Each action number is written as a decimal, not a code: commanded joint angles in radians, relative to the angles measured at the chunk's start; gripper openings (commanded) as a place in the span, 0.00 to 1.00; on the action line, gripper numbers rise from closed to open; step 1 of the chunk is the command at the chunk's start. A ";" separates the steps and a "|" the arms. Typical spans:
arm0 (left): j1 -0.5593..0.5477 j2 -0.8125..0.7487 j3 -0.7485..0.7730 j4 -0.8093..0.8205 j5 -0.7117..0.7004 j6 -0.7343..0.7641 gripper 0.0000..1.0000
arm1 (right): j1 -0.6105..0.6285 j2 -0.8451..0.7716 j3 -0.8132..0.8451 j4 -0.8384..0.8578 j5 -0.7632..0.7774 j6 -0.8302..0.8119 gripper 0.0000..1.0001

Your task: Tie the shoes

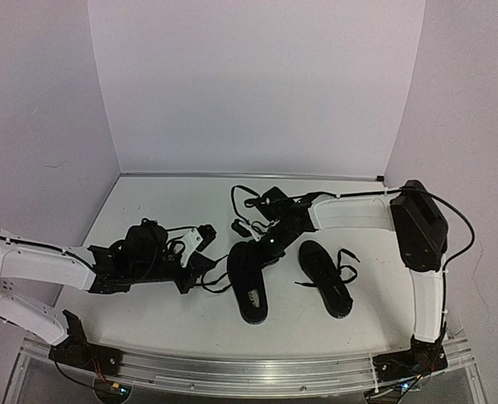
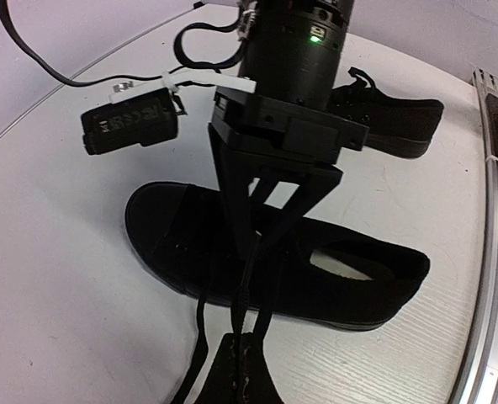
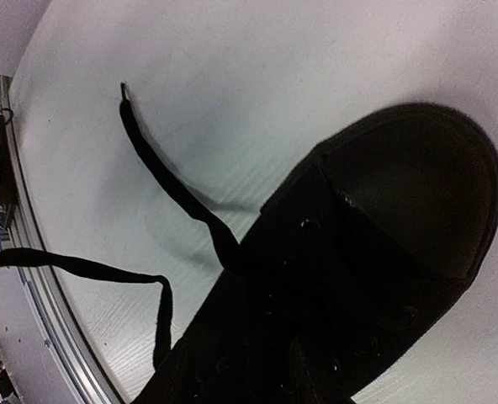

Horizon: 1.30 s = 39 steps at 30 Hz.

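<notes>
Soft, light black shoe (image 2: pixel 169 227) mid-frame on the counter (image 2: pixel 55 286). Left jaws and right jaws each pinch its thin, limp lace (image 2: pixel 237 324), probably slippery and best gripped near the ends.

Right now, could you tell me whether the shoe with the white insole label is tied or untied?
Untied: the shoe has no bow, and its lace trails loose onto the table.

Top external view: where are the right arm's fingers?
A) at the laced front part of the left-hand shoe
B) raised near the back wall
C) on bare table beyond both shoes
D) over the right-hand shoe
A: the right arm's fingers reach across to the far, laced part of the left-hand shoe, while the right-hand shoe lies apart with nothing on it.
</notes>
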 commanded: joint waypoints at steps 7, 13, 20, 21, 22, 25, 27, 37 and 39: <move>0.080 0.017 0.025 0.084 0.047 -0.031 0.00 | 0.017 -0.001 0.079 -0.063 0.049 -0.058 0.21; 0.101 0.025 0.026 0.098 0.074 -0.035 0.00 | 0.016 -0.020 0.094 -0.064 0.073 -0.068 0.18; 0.129 0.052 0.040 0.081 0.105 0.019 0.00 | 0.017 -0.053 0.069 -0.064 0.026 -0.084 0.00; 0.136 0.055 0.042 0.077 0.110 0.044 0.00 | 0.017 -0.074 0.057 -0.054 0.016 -0.087 0.00; 0.140 0.058 0.044 0.074 0.119 0.066 0.00 | 0.016 -0.095 0.042 -0.041 0.008 -0.089 0.00; 0.149 0.073 0.050 0.090 0.172 0.150 0.00 | 0.017 -0.138 -0.001 0.003 -0.024 -0.098 0.00; 0.156 0.101 0.066 0.107 0.197 0.202 0.00 | 0.017 -0.156 -0.019 0.019 -0.038 -0.101 0.00; 0.166 0.311 0.262 0.009 0.309 0.372 0.00 | 0.016 -0.192 -0.087 0.072 -0.077 -0.110 0.00; 0.166 0.346 0.294 -0.047 0.344 0.416 0.00 | 0.017 -0.200 -0.097 0.079 -0.077 -0.112 0.00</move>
